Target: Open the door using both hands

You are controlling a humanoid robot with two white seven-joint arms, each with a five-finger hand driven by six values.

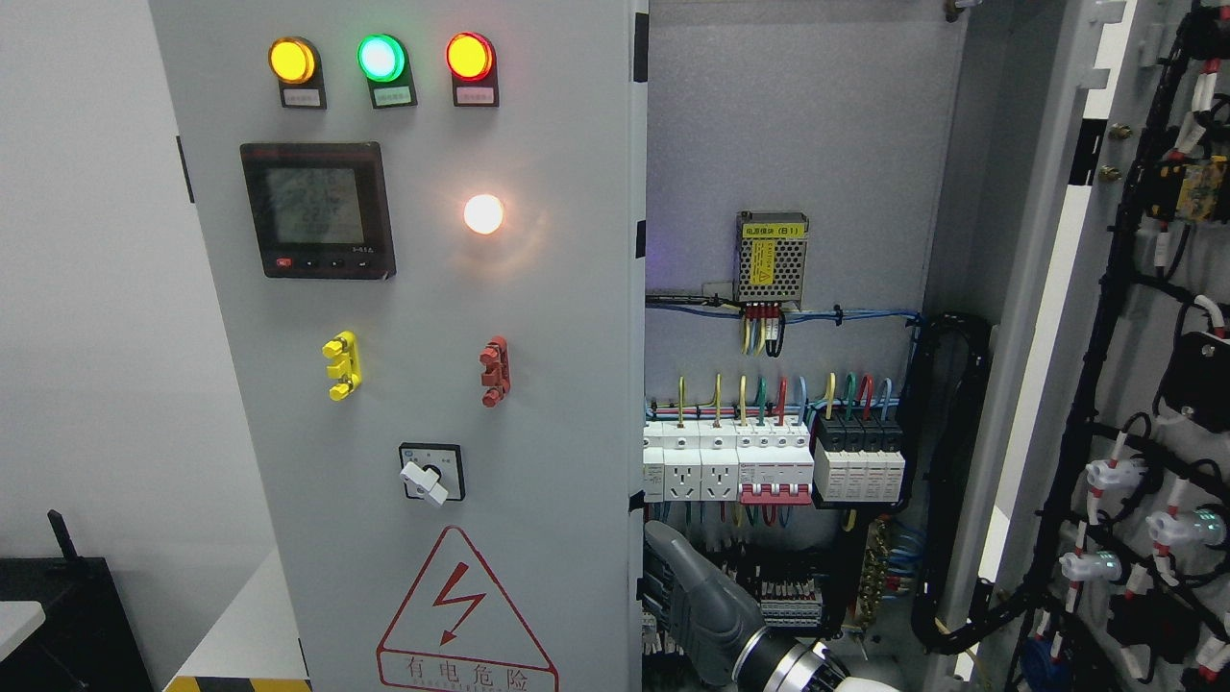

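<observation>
Grey fingers of the right hand [687,586] lie flat and together against the edge of the left door [404,384], gripping nothing. Beside it, the right door [1143,317] stands swung wide, baring breakers [769,461] and wiring inside the cabinet.

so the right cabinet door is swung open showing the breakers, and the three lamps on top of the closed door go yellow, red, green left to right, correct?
Not quite. The head view shows the lamps in the order yellow, green, red from left to right, with green in the middle. The rest holds: the right door is swung open, the breakers are exposed, and the left door is closed.
</observation>
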